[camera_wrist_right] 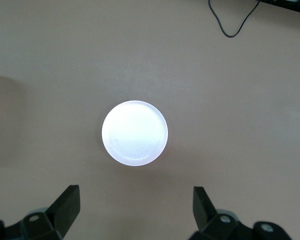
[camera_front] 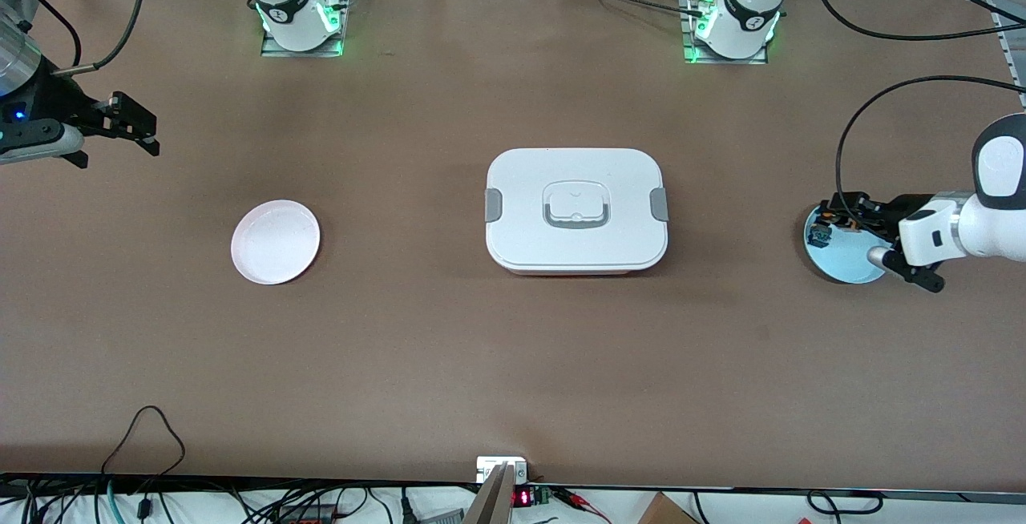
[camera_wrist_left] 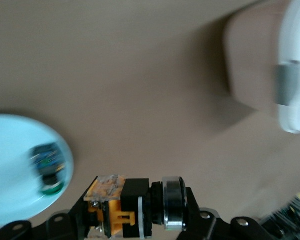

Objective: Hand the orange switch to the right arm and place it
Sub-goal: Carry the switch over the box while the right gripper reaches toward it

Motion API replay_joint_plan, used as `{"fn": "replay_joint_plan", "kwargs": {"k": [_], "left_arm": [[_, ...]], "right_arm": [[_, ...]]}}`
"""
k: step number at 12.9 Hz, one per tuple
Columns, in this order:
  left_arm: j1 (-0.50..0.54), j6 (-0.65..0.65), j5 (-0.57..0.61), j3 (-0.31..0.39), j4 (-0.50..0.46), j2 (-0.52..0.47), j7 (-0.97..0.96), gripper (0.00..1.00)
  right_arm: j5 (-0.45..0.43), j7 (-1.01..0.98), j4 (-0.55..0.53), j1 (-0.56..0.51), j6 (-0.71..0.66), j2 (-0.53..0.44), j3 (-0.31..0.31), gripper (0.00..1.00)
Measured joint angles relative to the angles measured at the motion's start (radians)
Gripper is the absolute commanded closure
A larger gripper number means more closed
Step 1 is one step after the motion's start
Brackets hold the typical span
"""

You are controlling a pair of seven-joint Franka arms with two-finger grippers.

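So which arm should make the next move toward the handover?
Left, probably. The left gripper is already shut on the orange switch, over the blue plate. The right gripper waits open, holding nothing, near the white plate.

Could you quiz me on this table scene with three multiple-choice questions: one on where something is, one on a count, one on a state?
1. Where does the green-capped switch lie?
A. on the blue plate
B. on the white plate
C. on the lunch box

2. How many plates are on the table?
A. one
B. two
C. three

3. What does the left gripper hold?
A. nothing
B. a plate
C. the orange switch

Answers: 1 A, it sits in the blue plate; 2 B, one white, one blue; 3 C, its fingers clamp it, while the right gripper waits open.
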Motion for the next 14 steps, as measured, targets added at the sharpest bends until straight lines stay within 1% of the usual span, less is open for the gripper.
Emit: {"fn": "replay_joint_plan", "kwargs": {"k": [3,7,8,9,10,12,13,14], "left_arm": [[-0.004,-0.086,-0.238,-0.035,-0.004,0.007,0.201,0.93],[-0.007,-0.099,-0.487,-0.109,-0.011,0.019,0.524,0.91],[-0.009,-0.102,-0.551,-0.134,-0.014,0.026,0.606,0.91],[-0.009,-0.101,-0.592,-0.176,-0.016,0.036,0.681,0.90],[-0.011,-0.082,-0.619,-0.222,-0.018,0.044,0.750,0.91],[-0.017,0.005,-0.683,-0.303,-0.023,0.049,0.867,0.91],[-0.018,0.058,-0.712,-0.345,-0.029,0.049,0.898,0.91],[-0.019,0.114,-0.734,-0.385,-0.035,0.049,0.914,0.91]], "right_arm": [[0.000,-0.001,0.013,0.000,0.002,0.033,0.000,0.00],[0.000,-0.001,0.024,-0.001,-0.003,0.142,-0.001,0.00],[0.000,-0.001,0.025,-0.001,-0.002,0.175,-0.001,0.00],[0.000,-0.001,0.027,-0.001,-0.001,0.200,-0.001,0.00],[0.000,-0.001,0.031,-0.001,-0.001,0.216,-0.001,0.00],[0.007,-0.001,0.040,0.000,-0.006,0.224,0.001,0.00],[0.049,-0.002,0.044,0.001,-0.028,0.222,0.001,0.00],[0.138,-0.006,0.047,0.001,-0.071,0.221,0.001,0.00]]}}
